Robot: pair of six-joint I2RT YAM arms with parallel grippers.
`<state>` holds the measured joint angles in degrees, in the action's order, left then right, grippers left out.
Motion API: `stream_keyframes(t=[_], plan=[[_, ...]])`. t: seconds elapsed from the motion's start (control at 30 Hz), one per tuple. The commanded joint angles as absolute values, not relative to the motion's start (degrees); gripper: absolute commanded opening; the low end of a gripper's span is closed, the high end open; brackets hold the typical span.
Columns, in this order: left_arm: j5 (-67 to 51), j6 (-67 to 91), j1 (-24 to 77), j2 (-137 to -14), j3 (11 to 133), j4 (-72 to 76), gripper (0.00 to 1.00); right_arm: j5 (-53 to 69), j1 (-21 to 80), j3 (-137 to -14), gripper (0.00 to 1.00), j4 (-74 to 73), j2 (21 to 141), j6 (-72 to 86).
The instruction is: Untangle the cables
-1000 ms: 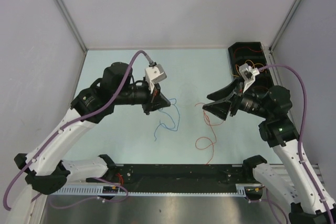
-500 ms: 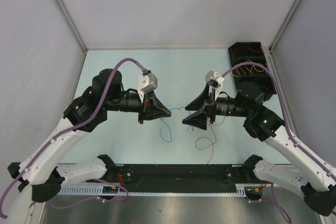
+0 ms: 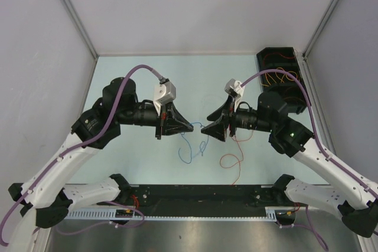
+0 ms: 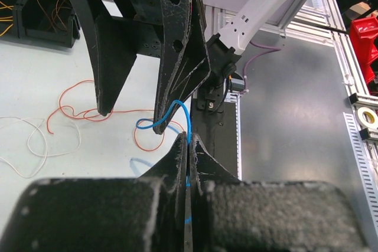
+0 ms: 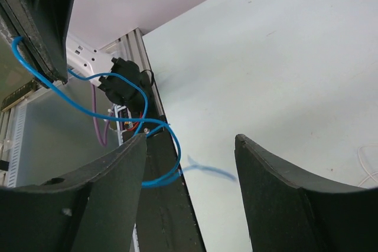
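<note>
Blue cable (image 3: 190, 151) hangs over the table's (image 3: 118, 75) middle, between left gripper (image 3: 190, 127) and right gripper (image 3: 204, 129). Left wrist: fingers pressed together, pinching it. Right wrist: fingers spread, its loop just beside one. Best to close only once the strand lies squarely between them.

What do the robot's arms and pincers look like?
The left arm and right arm are white near the bases and black further up. A lilac hose runs along each. The left pincer and right pincer each have two black, pointed, wedge-shaped fingers, with a white camera block above.
</note>
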<state>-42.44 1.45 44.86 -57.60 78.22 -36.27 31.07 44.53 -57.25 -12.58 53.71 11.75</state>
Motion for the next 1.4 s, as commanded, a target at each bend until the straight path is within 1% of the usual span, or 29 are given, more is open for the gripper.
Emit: stream_keyframes(t=[0.0,0.03,0.1,0.13,0.2,0.23,0.3,0.33,0.4,0.6,0.7,0.73,0.8,0.97,1.07,1.17,1.2,1.27,1.3,1.37], plan=[[-43.5,1.3,44.6,-56.4,77.6,-34.0,0.0,29.9,44.7,-59.9,0.66,-11.3,53.6,11.2],[-43.5,1.5,44.6,-56.3,77.5,-33.7,0.0,29.9,44.7,-59.9,0.66,-11.3,53.9,11.3],[-43.2,1.5,44.5,-56.2,77.5,-33.7,0.0,30.4,44.8,-59.9,0.6,-11.2,55.1,11.8],[-43.1,1.5,44.5,-56.0,77.5,-33.6,0.0,30.5,45.0,-59.9,0.51,-11.2,55.5,12.0],[-43.1,1.5,44.5,-56.0,77.4,-33.5,0.0,30.4,45.3,-59.9,0.41,-11.1,56.4,12.0],[-42.9,1.6,44.5,-55.9,77.4,-33.5,0.0,30.2,45.5,-59.9,0.27,-11.0,56.7,12.0],[-42.5,1.6,44.5,-55.6,77.4,-33.5,0.0,30.0,45.7,-59.9,0.2,-11.2,56.8,11.8],[-42.1,1.6,44.5,-55.6,77.4,-33.6,0.0,29.7,45.7,-59.9,0.11,-11.4,56.7,11.7],[-41.1,1.5,44.5,-55.2,77.2,-33.6,0.01,29.4,45.7,-59.9,0.01,-11.6,56.5,11.7],[-38.2,1.8,44.5,-54.1,75.0,-33.6,0.0,28.3,45.7,-59.9,0.0,-10.9,56.0,12.5],[-38.1,2.5,44.5,-53.8,73.3,-32.7,0.0,28.2,45.6,-59.9,0.37,-10.8,56.2,12.6],[-38.1,2.8,44.5,-53.8,73.1,-32.2,0.0,28.3,45.6,-59.9,0.51,-10.8,56.3,12.5],[-38.1,3.0,44.5,-53.7,72.7,-31.9,0.0,28.7,45.6,-59.9,0.54,-10.6,56.9,12.7],[-37.8,3.0,44.5,-53.9,73.2,-31.6,0.0,30.7,45.8,-59.9,0.56,-10.5,58.6,12.9],[-37.8,2.9,44.6,-54.1,73.6,-32.0,0.0,30.9,46.0,-59.9,0.53,-11.2,59.6,12.6],[-37.7,2.6,44.5,-54.2,73.8,-32.3,0.0,30.5,46.1,-59.9,0.44,-11.5,59.7,12.4],[-37.7,2.7,44.5,-54.2,73.9,-32.3,0.0,30.3,46.1,-59.9,0.35,-11.4,59.7,12.3],[-37.5,2.5,44.5,-54.2,73.9,-32.3,0.0,29.8,46.1,-59.9,0.22,-11.2,59.6,12.4],[-37.4,2.5,44.5,-54.2,73.9,-32.4,0.0,29.6,46.0,-59.9,0.11,-11.0,59.6,12.5],[-37.2,2.5,44.5,-54.4,73.7,-32.4,0.0,29.4,46.1,-59.9,0.0,-10.8,59.8,12.7]])
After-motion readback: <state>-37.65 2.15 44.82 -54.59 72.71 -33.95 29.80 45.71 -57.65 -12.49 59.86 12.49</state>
